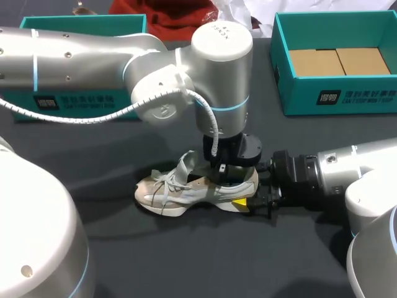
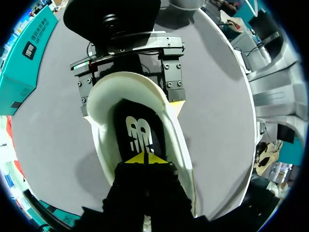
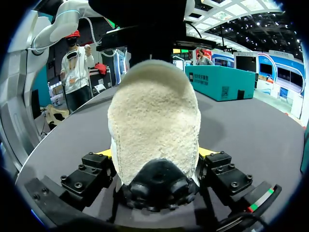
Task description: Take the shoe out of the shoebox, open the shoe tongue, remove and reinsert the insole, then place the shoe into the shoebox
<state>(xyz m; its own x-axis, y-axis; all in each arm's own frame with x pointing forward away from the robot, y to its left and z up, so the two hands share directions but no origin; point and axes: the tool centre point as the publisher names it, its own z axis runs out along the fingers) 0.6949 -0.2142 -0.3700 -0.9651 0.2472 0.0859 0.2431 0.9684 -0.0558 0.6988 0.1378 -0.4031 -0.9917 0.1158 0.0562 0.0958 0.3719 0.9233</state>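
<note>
The shoe [image 1: 166,194] lies on the table [image 1: 186,261], before two boxes [image 1: 335,96].

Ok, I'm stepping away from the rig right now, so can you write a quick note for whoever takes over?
Left fingers: shut, tips down inside the shoe over the insole; whether they pinch it can't be seen.
Right fingers: shut on the shoe's heel.
The shoe lies on the table; the shoebox stands open at the far right.
Done: shoe out, tongue looks lifted.
Left: the insole step, if not yet done, then the shoe back into the shoebox.
</note>
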